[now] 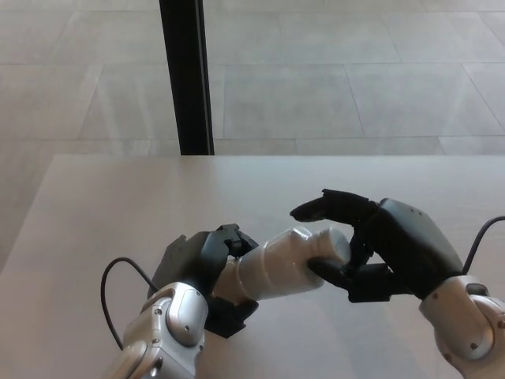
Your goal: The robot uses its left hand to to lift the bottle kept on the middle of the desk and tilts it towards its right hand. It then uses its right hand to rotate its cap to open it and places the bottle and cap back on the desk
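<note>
A white plastic bottle (276, 264) is held above the desk (118, 205), lying nearly level with its cap end (335, 246) pointing right. My left hand (201, 272) is shut around the bottle's base end. My right hand (379, 245) meets it from the right, thumb under the cap and a finger (319, 207) reaching over the top, closing around the cap end.
A black vertical post (186, 75) stands just behind the desk's far edge. Beyond it lies a grey tiled floor. Black cables (118, 272) loop from both wrists over the desk.
</note>
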Controlling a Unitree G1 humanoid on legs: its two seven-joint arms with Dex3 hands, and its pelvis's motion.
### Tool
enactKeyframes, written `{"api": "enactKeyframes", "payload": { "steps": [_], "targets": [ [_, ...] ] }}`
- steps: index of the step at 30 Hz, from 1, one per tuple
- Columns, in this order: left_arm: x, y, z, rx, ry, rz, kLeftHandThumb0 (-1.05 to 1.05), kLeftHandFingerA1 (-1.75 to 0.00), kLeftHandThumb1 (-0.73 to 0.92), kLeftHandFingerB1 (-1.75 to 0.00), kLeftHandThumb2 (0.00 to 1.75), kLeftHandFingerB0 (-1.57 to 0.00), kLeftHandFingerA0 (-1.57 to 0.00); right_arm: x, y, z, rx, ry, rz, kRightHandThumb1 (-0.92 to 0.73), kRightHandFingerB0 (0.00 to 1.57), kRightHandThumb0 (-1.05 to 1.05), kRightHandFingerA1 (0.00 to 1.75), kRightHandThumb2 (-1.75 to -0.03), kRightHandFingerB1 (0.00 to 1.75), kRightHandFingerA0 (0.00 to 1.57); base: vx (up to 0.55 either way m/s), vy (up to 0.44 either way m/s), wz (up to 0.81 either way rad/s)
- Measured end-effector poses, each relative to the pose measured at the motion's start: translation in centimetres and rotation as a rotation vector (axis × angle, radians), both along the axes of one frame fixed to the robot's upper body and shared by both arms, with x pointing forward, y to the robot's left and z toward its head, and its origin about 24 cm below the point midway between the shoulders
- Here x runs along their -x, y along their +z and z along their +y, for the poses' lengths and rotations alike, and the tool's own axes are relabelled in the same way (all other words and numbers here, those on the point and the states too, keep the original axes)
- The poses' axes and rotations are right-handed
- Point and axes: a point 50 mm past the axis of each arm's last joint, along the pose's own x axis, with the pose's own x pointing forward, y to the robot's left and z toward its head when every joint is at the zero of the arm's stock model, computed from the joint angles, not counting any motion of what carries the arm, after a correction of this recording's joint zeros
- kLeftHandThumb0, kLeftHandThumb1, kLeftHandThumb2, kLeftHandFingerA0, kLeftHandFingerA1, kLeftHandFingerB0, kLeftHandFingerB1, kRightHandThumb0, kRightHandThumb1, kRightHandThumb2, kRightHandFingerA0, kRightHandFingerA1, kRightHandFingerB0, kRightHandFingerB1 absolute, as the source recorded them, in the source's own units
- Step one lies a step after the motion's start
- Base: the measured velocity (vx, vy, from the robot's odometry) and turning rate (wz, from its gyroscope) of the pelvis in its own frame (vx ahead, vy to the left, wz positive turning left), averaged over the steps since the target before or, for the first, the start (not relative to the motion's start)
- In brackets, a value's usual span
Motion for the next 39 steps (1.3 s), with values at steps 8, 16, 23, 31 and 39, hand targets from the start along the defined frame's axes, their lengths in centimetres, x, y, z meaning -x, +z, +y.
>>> {"api": "enactKeyframes", "payload": {
  "steps": [8,16,23,31,39],
  "targets": [
    [0.0,-0.2,-0.1,-0.005,0.009,0.002,0.00,-1.52,0.66,-0.71,0.92,-0.58,-0.84,0.1,0.1,0.2,-0.007,0.016,-0.031,-0.65,0.91,-0.35,1.43,-0.72,0.71,1.08,0.00,0.000,0.00],
    [0.2,-0.4,0.1,-0.005,0.020,0.000,0.00,-1.50,0.68,-0.71,0.89,-0.58,-0.82,0.6,-0.3,-0.2,0.024,0.017,-0.007,-0.67,0.43,-0.50,1.07,-0.61,0.39,1.08,0.00,0.000,0.00],
    [0.4,-0.7,0.2,0.004,0.033,0.007,0.00,-1.45,0.74,-0.64,0.78,-0.52,-0.80,0.8,-0.8,-1.0,0.095,0.020,0.061,-0.51,0.08,-0.72,0.96,-0.84,0.34,0.99,0.00,0.000,0.00],
    [1.0,-1.7,0.1,-0.004,0.038,0.040,0.01,-1.45,0.72,-0.68,0.81,-0.54,-0.82,0.5,-0.7,-2.2,0.138,-0.047,0.118,-0.63,0.00,-0.78,1.06,-0.60,0.19,0.91,0.00,0.000,0.00],
    [1.4,-1.8,0.2,-0.002,0.044,0.039,0.03,-1.46,0.67,-0.67,0.92,-0.56,-0.81,0.2,-0.2,-3.5,0.116,-0.115,0.115,-0.63,0.20,-0.66,0.88,-0.60,0.28,1.04,0.00,0.000,0.00]
  ]
}}
